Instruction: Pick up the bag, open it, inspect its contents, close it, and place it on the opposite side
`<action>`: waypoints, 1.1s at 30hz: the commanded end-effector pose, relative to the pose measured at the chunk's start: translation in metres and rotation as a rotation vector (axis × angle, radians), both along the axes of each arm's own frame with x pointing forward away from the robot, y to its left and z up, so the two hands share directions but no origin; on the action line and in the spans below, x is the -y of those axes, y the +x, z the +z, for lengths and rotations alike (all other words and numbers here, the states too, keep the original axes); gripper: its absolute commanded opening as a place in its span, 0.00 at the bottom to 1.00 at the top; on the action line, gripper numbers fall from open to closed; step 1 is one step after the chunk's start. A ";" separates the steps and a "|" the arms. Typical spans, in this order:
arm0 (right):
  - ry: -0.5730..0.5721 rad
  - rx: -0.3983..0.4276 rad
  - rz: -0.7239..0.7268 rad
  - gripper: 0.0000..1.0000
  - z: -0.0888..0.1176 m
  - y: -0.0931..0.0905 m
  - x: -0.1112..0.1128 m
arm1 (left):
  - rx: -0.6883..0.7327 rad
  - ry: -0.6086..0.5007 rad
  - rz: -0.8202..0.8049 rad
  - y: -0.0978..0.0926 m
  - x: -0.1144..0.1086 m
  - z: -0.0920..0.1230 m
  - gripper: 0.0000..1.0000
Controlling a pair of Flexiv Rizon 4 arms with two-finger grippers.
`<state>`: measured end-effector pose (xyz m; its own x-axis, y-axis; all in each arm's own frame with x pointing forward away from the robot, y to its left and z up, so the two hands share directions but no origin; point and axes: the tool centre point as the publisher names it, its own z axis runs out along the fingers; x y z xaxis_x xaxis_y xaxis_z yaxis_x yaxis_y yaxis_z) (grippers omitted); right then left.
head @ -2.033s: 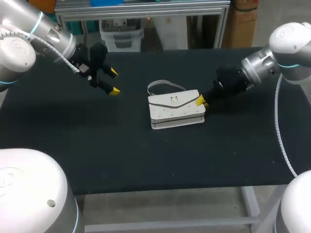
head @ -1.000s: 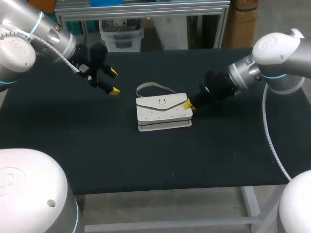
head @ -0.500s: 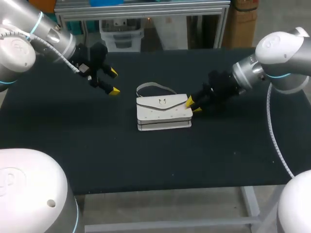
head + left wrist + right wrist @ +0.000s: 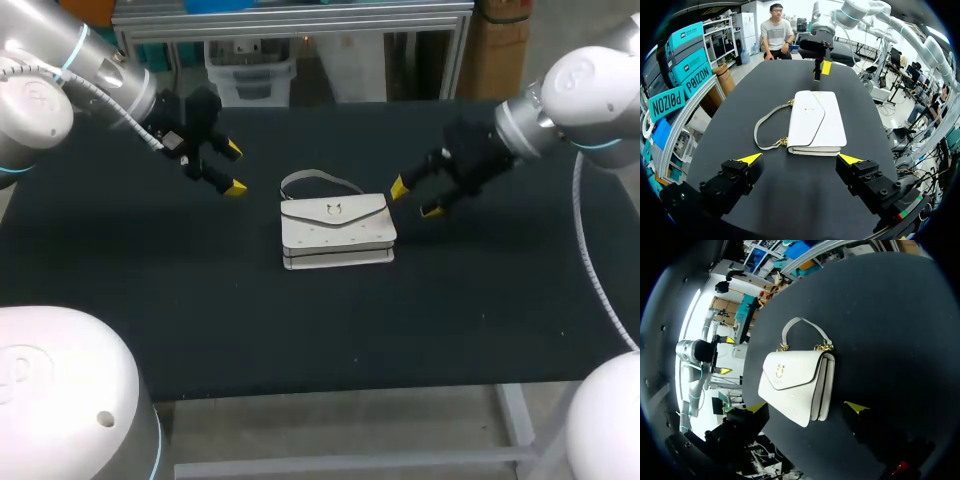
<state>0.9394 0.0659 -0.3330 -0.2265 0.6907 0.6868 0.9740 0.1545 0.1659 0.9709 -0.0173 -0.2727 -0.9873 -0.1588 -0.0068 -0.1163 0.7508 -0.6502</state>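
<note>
Black table (image 4: 200,300): the white bag (image 4: 338,232) lies flat at centre, flap down. My right gripper (image 4: 415,198) hangs just beside its right end, its 2 fingers spread and holding nothing. My left gripper (image 4: 234,168) stands apart on the other side, also spread and empty.

**Smooth white bag on a matt black table**

The bag (image 4: 338,232), lying near the middle of the table (image 4: 300,330), has a smooth white skin that looks like leather, with a soft sheen rather than a hard gloss. Its clasp (image 4: 779,371) and the links (image 4: 826,347) that join the handle (image 4: 318,180) look like polished gold-coloured metal. The table's top is black and matt, showing no glare. The left gripper (image 4: 234,168) and right gripper (image 4: 415,199) have dull black bodies and plain, bright yellow tips. The left arm (image 4: 60,70) and right arm (image 4: 590,85) wear smooth, glossy pale-grey shells.
</note>
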 end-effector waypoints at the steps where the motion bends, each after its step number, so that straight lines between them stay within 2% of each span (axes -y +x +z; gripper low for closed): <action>1: -0.078 0.066 -0.016 1.00 0.008 -0.010 0.002 | 0.002 -0.002 0.001 0.000 0.000 -0.001 1.00; 7: -0.142 0.197 0.069 1.00 0.015 -0.015 0.008 | -0.032 0.029 -0.031 -0.001 0.006 -0.001 1.00; 17: -0.279 0.511 0.278 1.00 0.031 -0.030 0.015 | -0.033 0.047 -0.090 -0.009 0.013 0.008 1.00; 19: -0.293 0.600 0.384 1.00 0.033 -0.040 0.014 | -0.010 0.047 -0.103 -0.011 0.015 0.009 1.00; 26: -0.314 0.619 0.369 1.00 0.034 -0.041 0.015 | 0.069 0.005 -0.119 -0.016 0.026 0.010 1.00; 33: -0.314 0.619 0.369 1.00 0.034 -0.041 0.015 | 0.266 -0.008 -0.110 -0.023 0.039 0.017 1.00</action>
<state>0.9003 0.0501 -0.2976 -0.7685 0.6138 0.1807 0.5951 0.5819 0.5543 0.9633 -0.0539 -0.2532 -0.9853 0.0081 -0.1706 0.1184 0.7521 -0.6483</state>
